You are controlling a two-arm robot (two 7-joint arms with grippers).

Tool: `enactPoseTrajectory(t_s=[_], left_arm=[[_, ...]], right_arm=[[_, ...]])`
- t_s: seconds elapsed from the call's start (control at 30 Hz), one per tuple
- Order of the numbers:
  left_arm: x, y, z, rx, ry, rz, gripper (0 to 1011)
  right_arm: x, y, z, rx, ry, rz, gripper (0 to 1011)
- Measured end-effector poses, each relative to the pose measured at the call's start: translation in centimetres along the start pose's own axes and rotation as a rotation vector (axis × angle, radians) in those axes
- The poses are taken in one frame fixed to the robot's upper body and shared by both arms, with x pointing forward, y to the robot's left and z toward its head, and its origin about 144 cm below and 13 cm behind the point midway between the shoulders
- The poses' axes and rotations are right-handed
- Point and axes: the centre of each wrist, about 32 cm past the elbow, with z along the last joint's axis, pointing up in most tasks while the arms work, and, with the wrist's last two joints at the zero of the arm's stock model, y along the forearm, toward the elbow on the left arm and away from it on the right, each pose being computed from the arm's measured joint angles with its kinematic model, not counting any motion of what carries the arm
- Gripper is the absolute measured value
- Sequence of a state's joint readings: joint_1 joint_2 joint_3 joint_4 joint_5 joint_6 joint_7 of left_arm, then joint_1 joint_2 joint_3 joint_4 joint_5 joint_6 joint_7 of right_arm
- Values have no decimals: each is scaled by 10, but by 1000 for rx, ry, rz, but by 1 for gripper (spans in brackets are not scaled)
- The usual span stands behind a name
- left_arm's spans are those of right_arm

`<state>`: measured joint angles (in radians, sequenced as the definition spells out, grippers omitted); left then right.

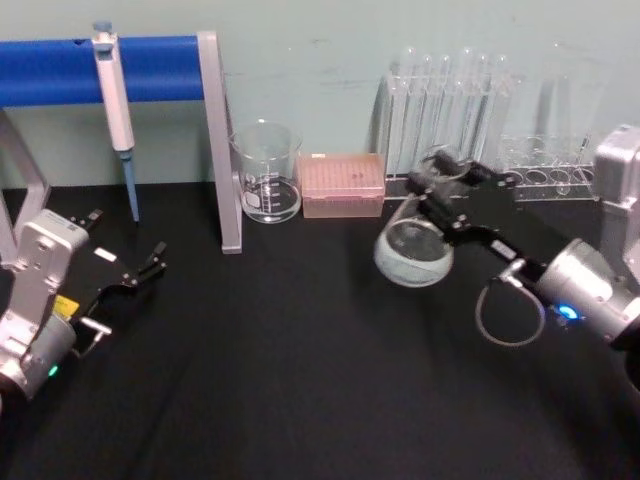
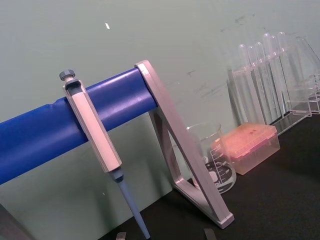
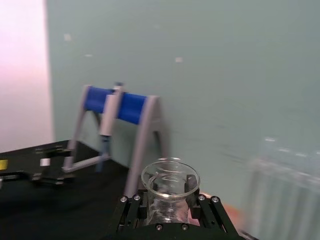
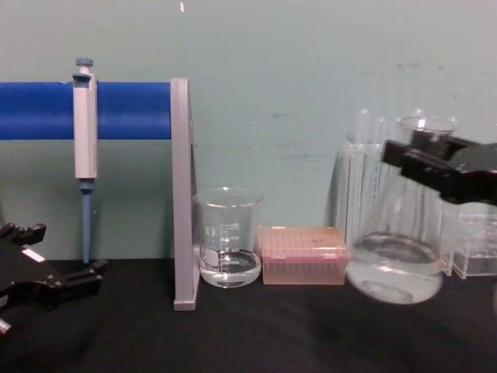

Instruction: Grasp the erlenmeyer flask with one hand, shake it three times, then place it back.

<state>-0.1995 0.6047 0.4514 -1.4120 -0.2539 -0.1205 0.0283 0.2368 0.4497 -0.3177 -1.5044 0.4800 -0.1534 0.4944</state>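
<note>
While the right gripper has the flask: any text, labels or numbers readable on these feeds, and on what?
No text is legible.
beaker: printed scale, figures too blurred to read.
white label on the left gripper: too small to read.
yellow sticker on the left arm: unreadable.
erlenmeyer flask, held by the right gripper: no readable markings.

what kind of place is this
Probably a lab bench: a pipette hangs on a blue stand, upright test tubes stand at the back, and the right gripper holds an erlenmeyer flask; the left gripper sits idle.
</note>
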Motion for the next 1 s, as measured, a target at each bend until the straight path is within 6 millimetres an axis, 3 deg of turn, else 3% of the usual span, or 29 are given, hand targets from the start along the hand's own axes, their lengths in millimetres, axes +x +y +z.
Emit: enactPoseTrajectory(t_s=[0.5,1.0], left_arm=[[0,0,0,0,0,0,1001],[0,0,0,0,0,0,1001]], right_arm=[[-39,47,-5,12,51,381,457],[-43,49,-3,14,55,406,457]])
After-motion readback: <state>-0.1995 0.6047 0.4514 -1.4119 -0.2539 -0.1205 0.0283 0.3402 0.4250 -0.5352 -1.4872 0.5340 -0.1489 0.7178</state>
